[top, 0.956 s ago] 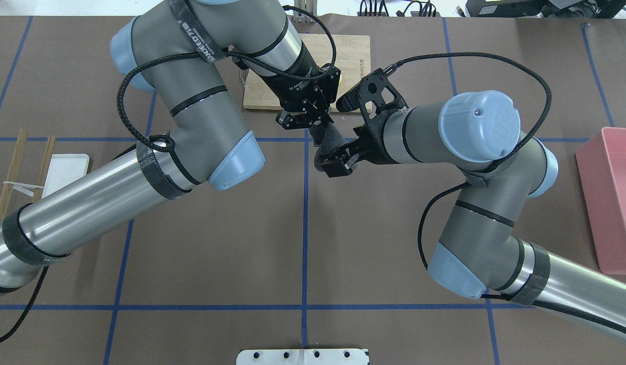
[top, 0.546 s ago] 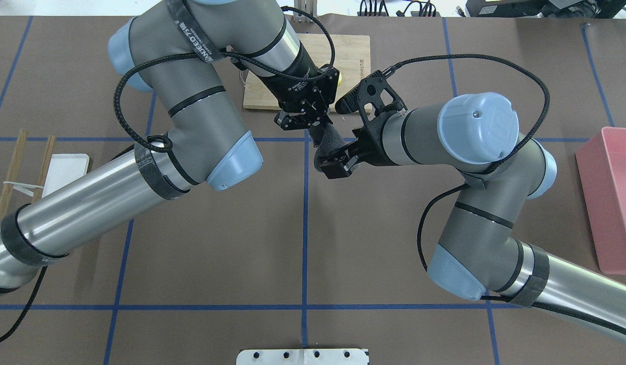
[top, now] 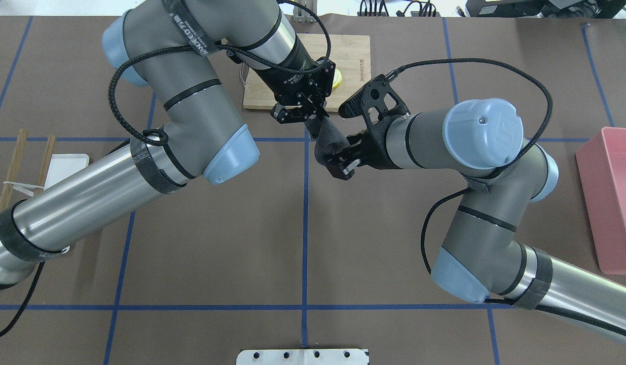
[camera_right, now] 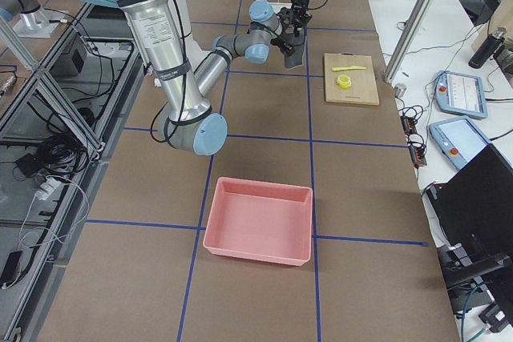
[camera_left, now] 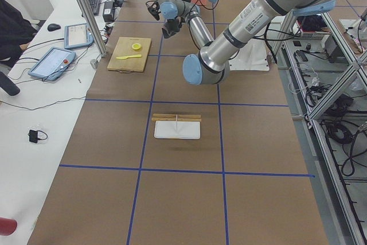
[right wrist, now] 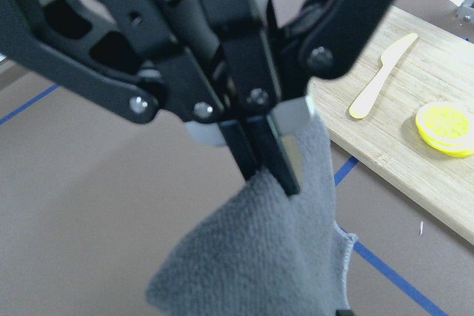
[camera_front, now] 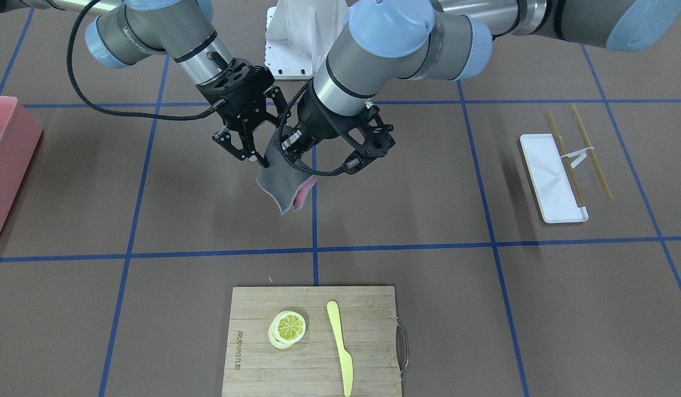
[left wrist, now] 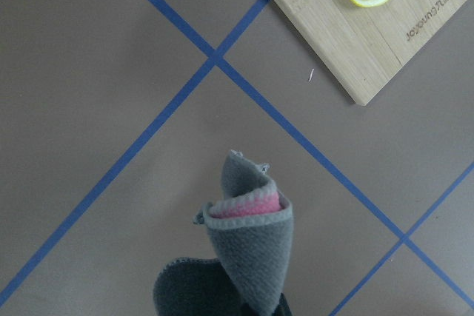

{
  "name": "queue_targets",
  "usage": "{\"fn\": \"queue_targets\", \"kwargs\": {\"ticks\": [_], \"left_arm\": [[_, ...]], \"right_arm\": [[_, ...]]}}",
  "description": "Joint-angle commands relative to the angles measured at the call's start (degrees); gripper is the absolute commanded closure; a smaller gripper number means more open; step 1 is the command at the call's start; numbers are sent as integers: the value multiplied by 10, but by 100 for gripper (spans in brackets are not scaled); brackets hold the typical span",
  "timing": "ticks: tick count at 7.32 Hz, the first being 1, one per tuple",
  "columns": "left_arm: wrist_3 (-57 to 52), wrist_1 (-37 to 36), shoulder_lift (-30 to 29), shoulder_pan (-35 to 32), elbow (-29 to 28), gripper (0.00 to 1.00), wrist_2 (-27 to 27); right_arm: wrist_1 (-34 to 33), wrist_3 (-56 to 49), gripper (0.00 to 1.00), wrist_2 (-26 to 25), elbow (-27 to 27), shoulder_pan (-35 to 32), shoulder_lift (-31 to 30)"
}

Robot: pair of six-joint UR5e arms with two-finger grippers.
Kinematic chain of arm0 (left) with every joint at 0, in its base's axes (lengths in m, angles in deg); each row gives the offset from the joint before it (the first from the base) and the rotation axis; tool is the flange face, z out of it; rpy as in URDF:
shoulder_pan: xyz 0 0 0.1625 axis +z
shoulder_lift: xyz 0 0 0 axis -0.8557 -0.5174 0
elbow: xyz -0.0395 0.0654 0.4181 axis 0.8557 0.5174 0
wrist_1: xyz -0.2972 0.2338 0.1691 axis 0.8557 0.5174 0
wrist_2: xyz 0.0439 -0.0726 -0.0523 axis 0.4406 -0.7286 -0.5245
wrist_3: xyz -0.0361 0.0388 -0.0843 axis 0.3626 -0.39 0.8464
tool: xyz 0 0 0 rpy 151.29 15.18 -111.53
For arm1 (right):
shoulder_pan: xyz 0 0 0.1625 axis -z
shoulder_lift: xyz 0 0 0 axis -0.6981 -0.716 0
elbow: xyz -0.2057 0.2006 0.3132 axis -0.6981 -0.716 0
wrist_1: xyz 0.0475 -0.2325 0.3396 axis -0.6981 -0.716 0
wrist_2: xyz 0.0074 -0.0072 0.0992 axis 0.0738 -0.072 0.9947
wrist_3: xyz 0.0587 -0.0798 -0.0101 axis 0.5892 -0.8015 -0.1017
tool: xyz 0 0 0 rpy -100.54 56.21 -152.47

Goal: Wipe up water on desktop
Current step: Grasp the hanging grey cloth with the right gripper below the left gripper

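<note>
L hand (right wrist: 270, 168) clamped on gray rag (camera_front: 282, 184), mid-frame, hanging above counter (camera_front: 406, 220). R hand (camera_front: 252, 159) fingers look apart, at rag's upper edge.

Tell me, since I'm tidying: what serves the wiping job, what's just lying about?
Job: desktop, grey cloth, left gripper shut on it, right gripper beside it, grip unclear.
Lying about: cutting board with lemon slice and yellow knife, white tray, chopsticks, pink bin.
</note>
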Motion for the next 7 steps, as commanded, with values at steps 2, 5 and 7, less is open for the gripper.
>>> {"fn": "queue_targets", "kwargs": {"ticks": [2, 5, 7], "left_arm": [[-2, 1, 3, -6, -4, 100, 2], [4, 2, 1, 1, -11, 100, 2], [7, 1, -1, 7, -10, 100, 2]], "right_arm": [[2, 1, 30, 0, 2, 1, -2], [2, 2, 29, 0, 2, 2, 3], [2, 2, 29, 0, 2, 1, 3]]}}
